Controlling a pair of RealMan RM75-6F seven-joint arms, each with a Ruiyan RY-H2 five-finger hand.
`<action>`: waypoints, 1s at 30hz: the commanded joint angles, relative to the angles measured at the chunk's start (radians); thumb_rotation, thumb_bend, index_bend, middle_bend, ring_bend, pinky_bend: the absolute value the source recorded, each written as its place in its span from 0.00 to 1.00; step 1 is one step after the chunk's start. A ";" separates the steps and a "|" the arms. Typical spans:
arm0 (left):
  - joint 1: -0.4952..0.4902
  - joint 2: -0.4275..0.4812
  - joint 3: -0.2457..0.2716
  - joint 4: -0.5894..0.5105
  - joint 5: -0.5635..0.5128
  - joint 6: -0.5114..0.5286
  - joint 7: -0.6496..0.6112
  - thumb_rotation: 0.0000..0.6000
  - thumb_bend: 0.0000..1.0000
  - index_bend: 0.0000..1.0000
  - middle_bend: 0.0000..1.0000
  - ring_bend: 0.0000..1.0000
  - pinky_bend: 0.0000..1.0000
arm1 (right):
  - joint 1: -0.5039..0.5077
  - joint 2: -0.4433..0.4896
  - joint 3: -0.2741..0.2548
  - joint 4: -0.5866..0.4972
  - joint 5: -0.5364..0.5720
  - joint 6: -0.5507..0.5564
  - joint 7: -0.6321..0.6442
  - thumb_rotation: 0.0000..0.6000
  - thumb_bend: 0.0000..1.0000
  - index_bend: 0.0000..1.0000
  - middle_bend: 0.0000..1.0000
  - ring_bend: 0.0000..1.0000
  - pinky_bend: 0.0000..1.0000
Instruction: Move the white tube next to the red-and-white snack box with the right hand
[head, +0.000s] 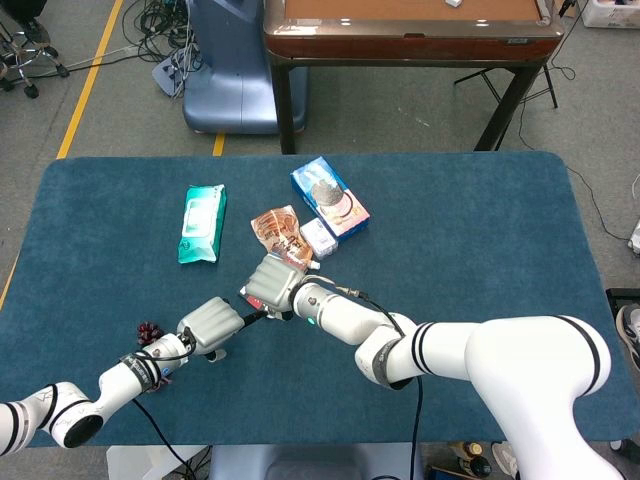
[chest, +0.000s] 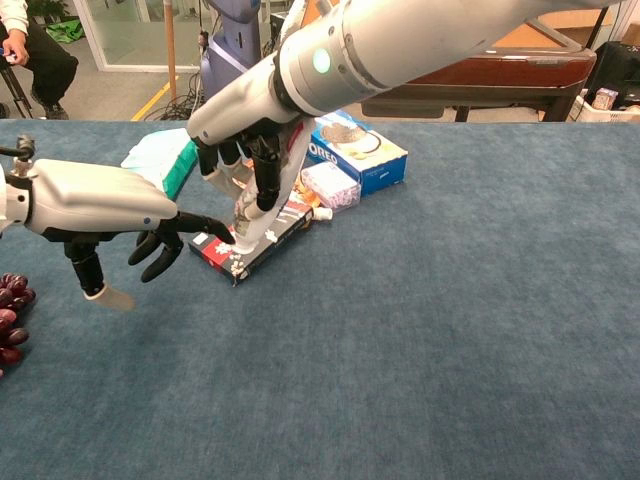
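Observation:
The red-and-white snack box (chest: 258, 244) lies flat near the table's middle; in the head view only a corner of the box (head: 246, 293) shows between the hands. My right hand (chest: 248, 150) (head: 268, 283) reaches down from above and grips the white tube (chest: 248, 218), which stands tilted with its lower end on the box's left part. My left hand (chest: 105, 212) (head: 210, 325) sits just left of the box with its fingers spread, and its fingertips (chest: 213, 231) are at the box's left end. It holds nothing.
A blue Oreo box (chest: 360, 152) and a small white packet (chest: 331, 185) lie right behind the snack box. A brown snack bag (head: 279, 230) lies beside them. A green wipes pack (head: 202, 223) lies at the back left, and dark red grapes (chest: 9, 322) at the near left edge.

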 joint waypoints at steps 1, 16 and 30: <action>-0.001 0.000 0.001 0.000 0.000 0.000 0.000 1.00 0.20 0.08 0.55 0.53 0.39 | -0.003 0.001 0.002 0.001 -0.004 -0.001 0.001 1.00 1.00 0.92 0.79 0.83 0.48; -0.003 0.000 0.007 0.000 -0.005 0.006 -0.001 1.00 0.20 0.08 0.55 0.53 0.39 | -0.008 0.009 0.014 -0.010 -0.010 0.001 0.002 1.00 1.00 0.93 0.79 0.84 0.48; -0.007 -0.007 0.010 0.010 -0.005 0.005 -0.006 1.00 0.20 0.08 0.55 0.53 0.39 | -0.013 0.013 0.025 -0.014 -0.014 -0.005 0.008 1.00 1.00 0.94 0.80 0.84 0.48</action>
